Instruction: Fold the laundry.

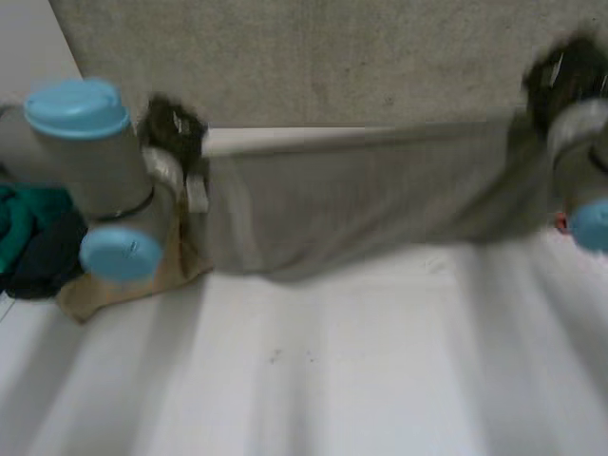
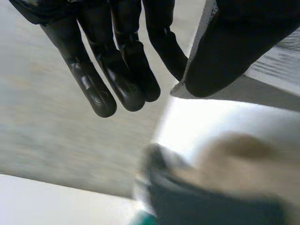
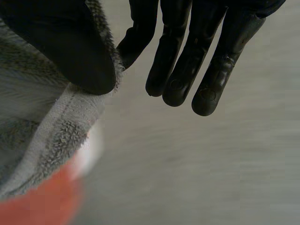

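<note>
Here, grey towel [image 1: 361, 204] stretched left to right, left robot hand [image 2: 119, 70] and right robot hand [image 3: 185, 61] pinching its ends.

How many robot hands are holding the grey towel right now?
2. The left robot hand pinches one end of the grey towel, the right robot hand the other end; it hangs stretched between them over the table.
</note>
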Action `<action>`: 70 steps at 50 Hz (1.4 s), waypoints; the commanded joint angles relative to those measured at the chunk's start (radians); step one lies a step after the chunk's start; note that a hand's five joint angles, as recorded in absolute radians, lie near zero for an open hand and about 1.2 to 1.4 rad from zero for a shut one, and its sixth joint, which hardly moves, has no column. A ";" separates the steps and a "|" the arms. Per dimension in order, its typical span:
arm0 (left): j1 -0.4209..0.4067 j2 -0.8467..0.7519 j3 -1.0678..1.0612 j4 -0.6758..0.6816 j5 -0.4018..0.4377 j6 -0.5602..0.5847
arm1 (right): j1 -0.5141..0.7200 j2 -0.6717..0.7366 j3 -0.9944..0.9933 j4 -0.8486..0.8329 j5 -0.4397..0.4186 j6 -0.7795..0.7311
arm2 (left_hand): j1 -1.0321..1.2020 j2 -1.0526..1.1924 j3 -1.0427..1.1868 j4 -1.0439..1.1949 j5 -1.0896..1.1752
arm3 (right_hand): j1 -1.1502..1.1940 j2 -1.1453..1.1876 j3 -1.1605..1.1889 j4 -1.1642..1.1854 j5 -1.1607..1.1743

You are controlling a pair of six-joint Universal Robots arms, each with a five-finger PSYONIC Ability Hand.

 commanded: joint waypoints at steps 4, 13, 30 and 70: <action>0.017 0.071 0.207 0.402 0.047 -0.011 | -0.003 -0.018 -0.114 -0.372 -0.121 0.036 | 0.267 0.199 0.204 0.196 0.242 | 0.412 0.230 0.210 0.207 0.230; 0.023 0.166 -0.186 0.417 0.060 -0.083 | 0.000 -0.017 0.070 -0.269 -0.122 0.045 | 0.267 0.199 0.204 0.196 0.242 | 0.412 0.230 0.210 0.207 0.230; 0.014 0.172 -0.644 0.318 0.065 -0.141 | -0.023 0.046 0.451 -0.072 -0.216 0.169 | 0.267 0.199 0.204 0.196 0.242 | 0.412 0.230 0.210 0.207 0.230; -0.026 -0.125 -0.261 0.210 -0.122 0.019 | -0.056 0.330 0.132 -0.218 -0.199 -0.076 | 0.267 0.199 0.204 0.196 0.242 | 0.412 0.230 0.210 0.207 0.230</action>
